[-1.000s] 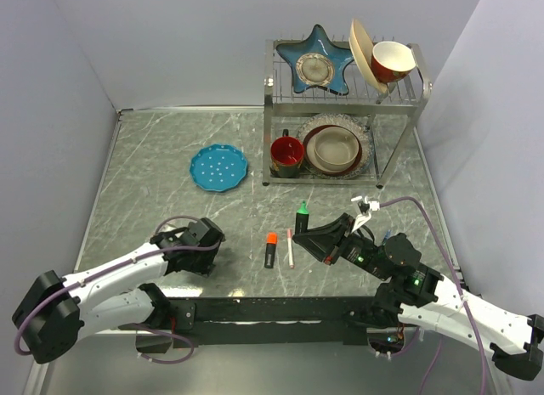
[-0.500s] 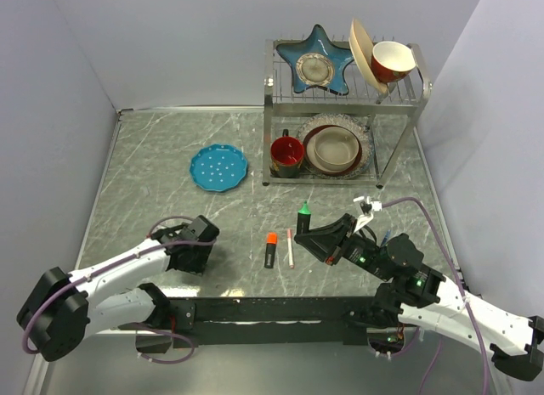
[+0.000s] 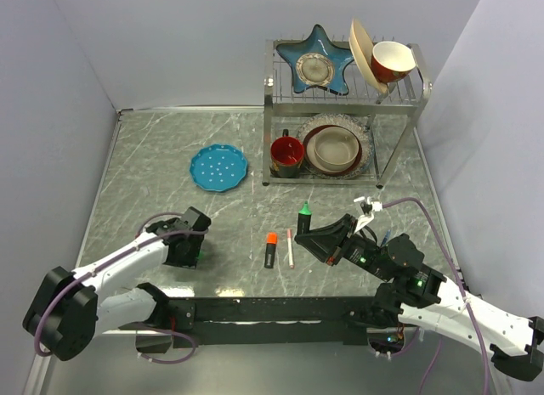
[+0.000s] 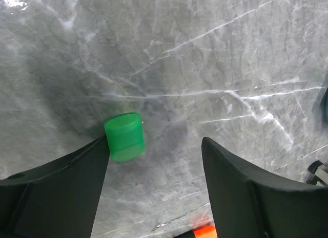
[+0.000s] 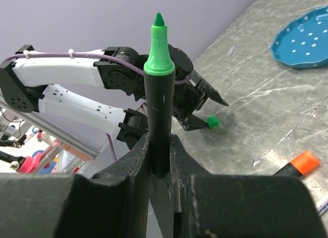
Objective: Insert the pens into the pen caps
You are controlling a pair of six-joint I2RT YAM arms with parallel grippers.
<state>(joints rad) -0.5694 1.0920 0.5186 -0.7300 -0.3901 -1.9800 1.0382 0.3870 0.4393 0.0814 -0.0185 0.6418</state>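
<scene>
Jaws of left gripper (image 4: 155,145) stand wide open, nothing held. Small green plastic cap (image 4: 124,137) sits on the grey marbled tabletop (image 4: 215,48) between the fingers, hard up against the one on the left of the wrist view; touching or a hairline gap, can't tell. Top cam shows only a green sliver of that cap beside the gripper. Right gripper (image 5: 160,146) is clamped on a stubby black-bodied marker with a bare green tip (image 5: 158,94), tip up, lower barrel hidden inside the fingers. Cap is well apart from that marker, over on the left arm's side. Mid-table between the arms: black marker with orange end (image 3: 270,250), thin white pen (image 3: 290,248) just beside it. Right wrist view catches the orange end, part of the black body and a bit of the white pen. Further back: round blue dotted plate (image 3: 218,167), then metal dish rack (image 3: 269,115) with crockery.
</scene>
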